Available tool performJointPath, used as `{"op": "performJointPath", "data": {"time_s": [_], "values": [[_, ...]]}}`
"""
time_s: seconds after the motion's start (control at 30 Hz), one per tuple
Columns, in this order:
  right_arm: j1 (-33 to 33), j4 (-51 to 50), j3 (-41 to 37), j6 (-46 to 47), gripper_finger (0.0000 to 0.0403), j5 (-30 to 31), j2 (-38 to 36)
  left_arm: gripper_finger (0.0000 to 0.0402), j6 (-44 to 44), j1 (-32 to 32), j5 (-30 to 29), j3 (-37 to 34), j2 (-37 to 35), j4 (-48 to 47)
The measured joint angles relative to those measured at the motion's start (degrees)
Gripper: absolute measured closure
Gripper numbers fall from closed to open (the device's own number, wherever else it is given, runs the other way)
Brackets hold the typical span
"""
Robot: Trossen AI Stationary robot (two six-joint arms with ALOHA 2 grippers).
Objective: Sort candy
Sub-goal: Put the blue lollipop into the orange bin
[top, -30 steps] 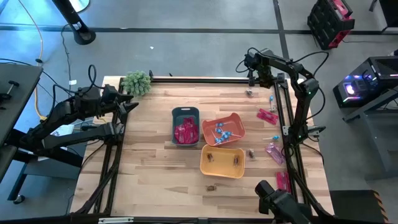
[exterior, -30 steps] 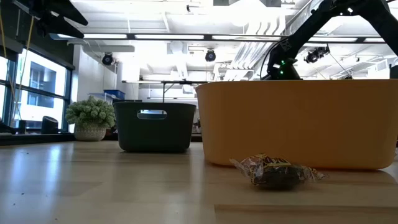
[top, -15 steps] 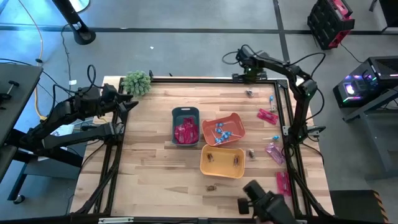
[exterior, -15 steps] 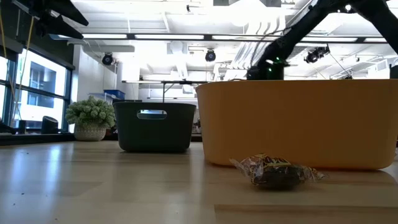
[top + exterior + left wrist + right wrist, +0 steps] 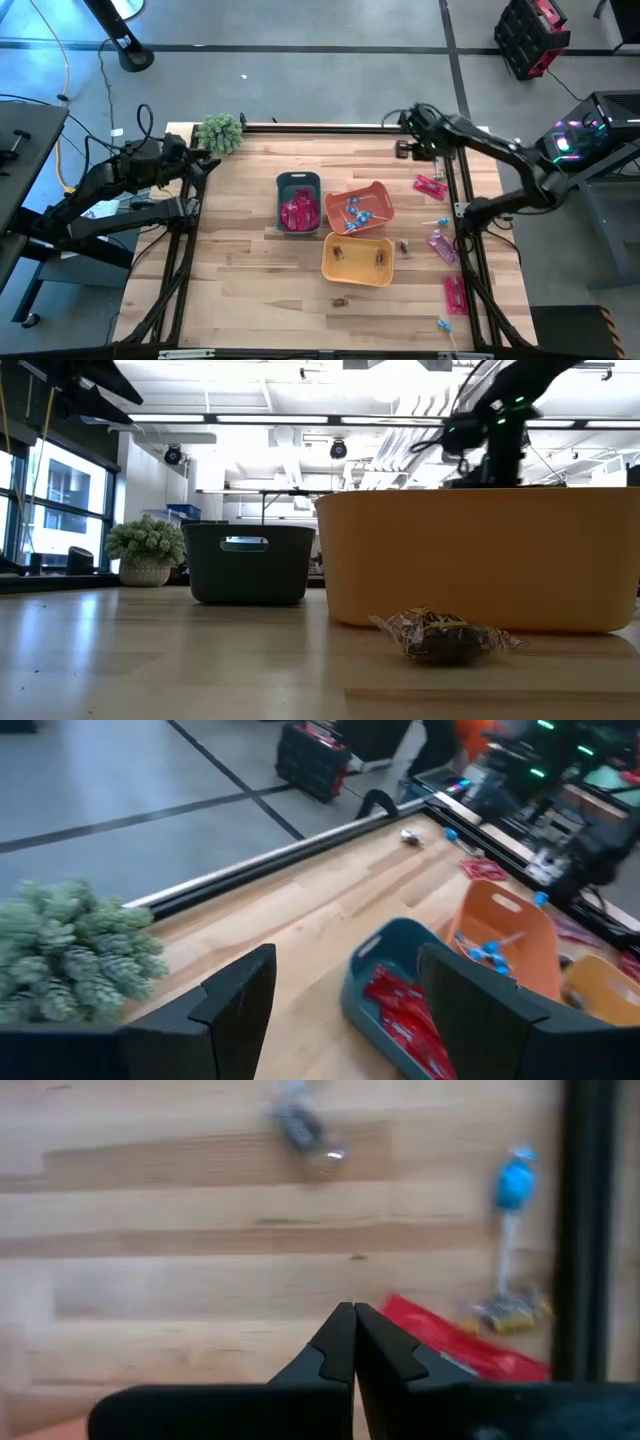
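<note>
Candy lies along the table's right side: a pink packet [image 5: 430,185], a blue lollipop [image 5: 437,158], more packets [image 5: 440,243] and a brown piece [image 5: 404,246]. Another brown piece [image 5: 445,637] lies near the front edge. My right gripper [image 5: 410,152] hangs shut over the far right corner. In its wrist view the shut tips [image 5: 353,1320] stand above bare wood, between a brown piece [image 5: 305,1130], a lollipop [image 5: 515,1180] and a red packet [image 5: 460,1350]. My left gripper [image 5: 350,1010] waits open at the table's left, near the plant.
Three bins stand mid-table: grey-blue [image 5: 298,183] with pink packets, orange [image 5: 375,190] with lollipops, yellow [image 5: 357,272] with brown pieces. A fuzzy green plant [image 5: 220,132] sits at the far left corner. A dark rail [image 5: 320,127] runs along the far edge.
My right arm has swung out toward the table's right. Its gripper has come from above the far edge down over the far right corner, by the brown piece and the lollipop. The candy and bins have stayed where they were.
</note>
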Motion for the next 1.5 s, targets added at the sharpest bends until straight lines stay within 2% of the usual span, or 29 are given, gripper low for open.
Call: {"op": "performJointPath", "data": {"time_s": [0.1, 0.23, 0.43, 0.53, 0.7, 0.8, 0.9, 1.2, 1.4, 1.5], "values": [[0.8, -0.3, -4.6, 5.7, 0.0403, 5.9, -4.3, 0.0163, 0.0, 0.0, -2.3, 0.0, 0.0, 0.1], [-0.5, 2.2, -10.0, 9.1, 0.0402, 12.3, -4.3, 0.0163, -1.0, 0.0, -2.9, 0.0, 0.0, 0.4], [-5.2, 11.2, -15.4, 8.9, 0.0391, 14.8, -2.5, 0.0163, -5.5, 0.0, -2.9, 0.0, 0.0, 0.4], [-7.6, 15.1, -17.3, 8.9, 0.0361, 15.7, -2.0, 0.0163, -6.0, 0.0, -2.6, 0.0, 0.0, 0.4], [-8.7, 22.6, -18.0, 5.0, 0.0284, 17.3, -1.1, 0.0163, -6.0, 0.0, -2.6, 0.0, 0.0, 0.4], [-9.5, 21.8, -18.0, 4.0, 0.0239, 19.4, -0.3, 0.0163, -6.1, 0.0, -2.6, 0.0, 0.1, 0.4], [-10.5, 20.0, -18.0, 4.7, 0.0213, 18.9, 1.7, 0.0163, -6.1, 0.0, -2.5, 0.0, 0.1, 0.4], [-10.1, 23.6, -17.6, 8.9, 0.0206, 20.2, 12.9, 0.0163, -6.0, 0.0, -3.5, 0.0, 0.2, 0.4], [-9.5, 25.1, -17.7, 8.9, 0.0211, 21.3, 14.4, 0.0163, -6.0, 0.0, -3.6, 0.0, 0.4, 0.4], [-9.4, 25.0, -18.0, 8.9, 0.0235, 21.5, 14.5, 0.0163, -5.9, 0.0, -4.6, 0.0, 0.5, 0.4]]}}
